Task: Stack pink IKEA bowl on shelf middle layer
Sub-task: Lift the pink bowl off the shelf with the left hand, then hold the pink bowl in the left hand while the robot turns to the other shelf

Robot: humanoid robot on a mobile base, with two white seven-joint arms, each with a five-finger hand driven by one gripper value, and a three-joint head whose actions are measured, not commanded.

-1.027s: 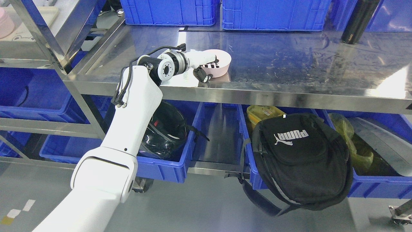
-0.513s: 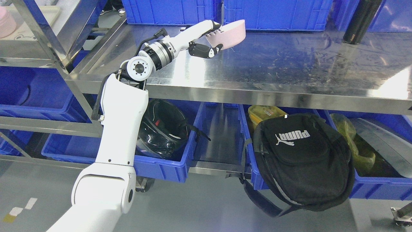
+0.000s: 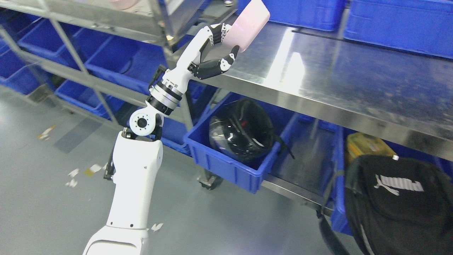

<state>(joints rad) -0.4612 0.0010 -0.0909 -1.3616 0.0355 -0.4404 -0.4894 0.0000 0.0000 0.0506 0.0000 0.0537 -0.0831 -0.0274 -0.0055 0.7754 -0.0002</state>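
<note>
One left hand (image 3: 214,47) clamps one pink bowl (image 3: 247,24) (tilted on edge) above the steel shelf (image 3: 318,81).

1. The shiny steel worktop (image 3: 318,71) lies bare to the right of the raised left robot hand (image 3: 216,49).
2. Blue plastic crates (image 3: 400,24) wall its far edge.
3. Steel shelf uprights (image 3: 161,17) crowd the left.
</note>
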